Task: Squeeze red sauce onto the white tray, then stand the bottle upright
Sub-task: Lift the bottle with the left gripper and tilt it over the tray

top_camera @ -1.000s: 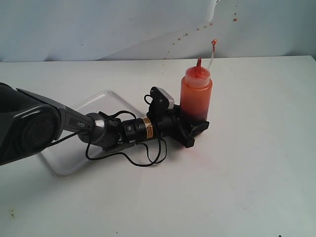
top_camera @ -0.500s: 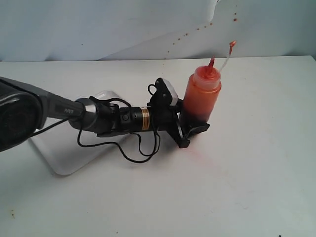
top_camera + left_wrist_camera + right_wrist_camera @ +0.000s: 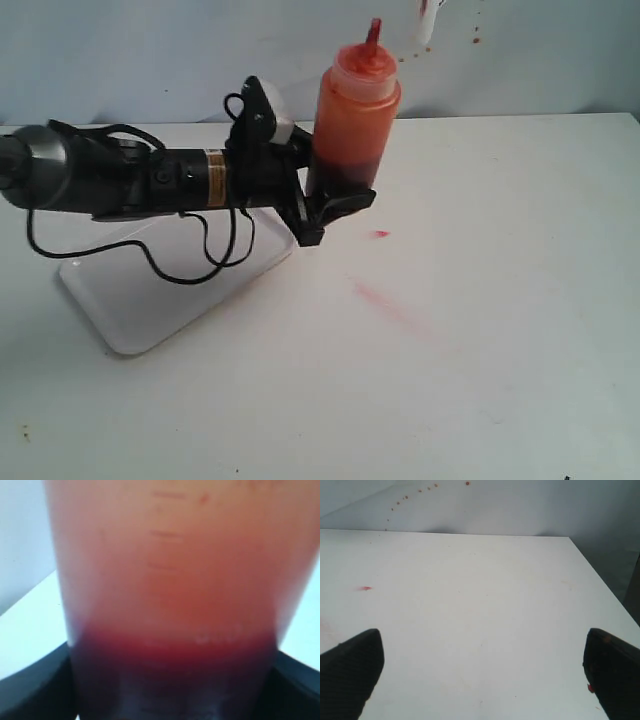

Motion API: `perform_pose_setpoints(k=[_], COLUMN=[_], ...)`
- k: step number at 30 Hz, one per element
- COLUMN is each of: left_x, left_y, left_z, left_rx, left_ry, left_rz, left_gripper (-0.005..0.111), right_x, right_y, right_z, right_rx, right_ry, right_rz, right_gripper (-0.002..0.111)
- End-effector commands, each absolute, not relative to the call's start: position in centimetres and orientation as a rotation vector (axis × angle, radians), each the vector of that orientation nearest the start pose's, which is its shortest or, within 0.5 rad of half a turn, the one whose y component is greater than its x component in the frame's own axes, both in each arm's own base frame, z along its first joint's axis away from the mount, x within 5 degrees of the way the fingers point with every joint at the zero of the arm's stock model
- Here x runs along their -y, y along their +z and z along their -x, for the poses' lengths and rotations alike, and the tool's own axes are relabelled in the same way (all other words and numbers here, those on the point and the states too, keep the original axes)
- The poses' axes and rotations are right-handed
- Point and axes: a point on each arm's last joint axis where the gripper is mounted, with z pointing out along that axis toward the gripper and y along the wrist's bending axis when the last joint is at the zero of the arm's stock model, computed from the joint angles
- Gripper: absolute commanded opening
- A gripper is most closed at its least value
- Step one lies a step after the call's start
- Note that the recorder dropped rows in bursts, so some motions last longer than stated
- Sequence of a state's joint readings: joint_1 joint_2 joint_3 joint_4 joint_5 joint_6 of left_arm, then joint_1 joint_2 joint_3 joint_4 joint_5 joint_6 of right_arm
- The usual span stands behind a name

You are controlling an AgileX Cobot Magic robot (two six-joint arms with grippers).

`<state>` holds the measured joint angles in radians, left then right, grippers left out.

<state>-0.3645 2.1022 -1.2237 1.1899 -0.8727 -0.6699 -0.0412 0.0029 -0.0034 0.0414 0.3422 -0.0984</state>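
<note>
Left claw (image 3: 335, 197) is clamping the bottle (image 3: 354, 115) at its dark lower part, bottle sitting upright between the jaws. Right claw (image 3: 480, 677) is hanging with jaws apart.

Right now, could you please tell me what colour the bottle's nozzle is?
The nozzle is red; the exterior view shows it best.

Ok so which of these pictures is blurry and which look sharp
Left wrist view: the bottle fills the frame, soft and out of focus. Exterior view: evenly lit and sharp. Right wrist view: the table is sharp, the dark tips of the right tool soft.
</note>
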Motion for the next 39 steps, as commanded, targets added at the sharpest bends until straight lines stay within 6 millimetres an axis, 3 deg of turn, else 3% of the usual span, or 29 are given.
perform_pose_setpoints(k=[1, 6, 9, 13, 18, 23, 29, 39], left_x=[18.5, 14.9, 12.6, 10.1, 8.5, 6.2, 5.1, 4.2], left_y=[20.5, 22.4, 23.7, 23.9, 23.4, 23.6, 24.3, 24.1], left_z=[-36.0, -33.7, -32.9, -31.4, -29.4, -28.7, -28.1, -28.1], left_rx=[-1.482, -1.547, -1.591, -1.700, -1.757, -1.916, -1.962, -1.951], left_ry=[-0.757, -0.636, -0.461, -0.306, -0.130, 0.112, 0.229, 0.413], left_rz=[-1.047, -0.992, -0.972, -0.921, -0.967, -0.877, -0.837, -0.976], left_gripper=[0.000, 0.000, 0.000, 0.000, 0.000, 0.000, 0.000, 0.000], right_x=[0.1, 0.1, 0.1, 0.1, 0.1, 0.1, 0.1, 0.1], right_y=[18.2, 18.2, 18.2, 18.2, 18.2, 18.2, 18.2, 18.2], right_z=[-5.4, -5.4, -5.4, -5.4, -5.4, -5.4, -5.4, -5.4], right_rx=[-1.825, -1.825, -1.825, -1.825, -1.825, -1.825, -1.825, -1.825], right_ry=[-0.065, -0.065, -0.065, -0.065, -0.065, -0.065, -0.065, -0.065], right_rz=[0.022, 0.022, 0.022, 0.022, 0.022, 0.022, 0.022, 0.022], right_gripper=[0.105, 0.105, 0.105, 0.105, 0.105, 0.105, 0.105, 0.105])
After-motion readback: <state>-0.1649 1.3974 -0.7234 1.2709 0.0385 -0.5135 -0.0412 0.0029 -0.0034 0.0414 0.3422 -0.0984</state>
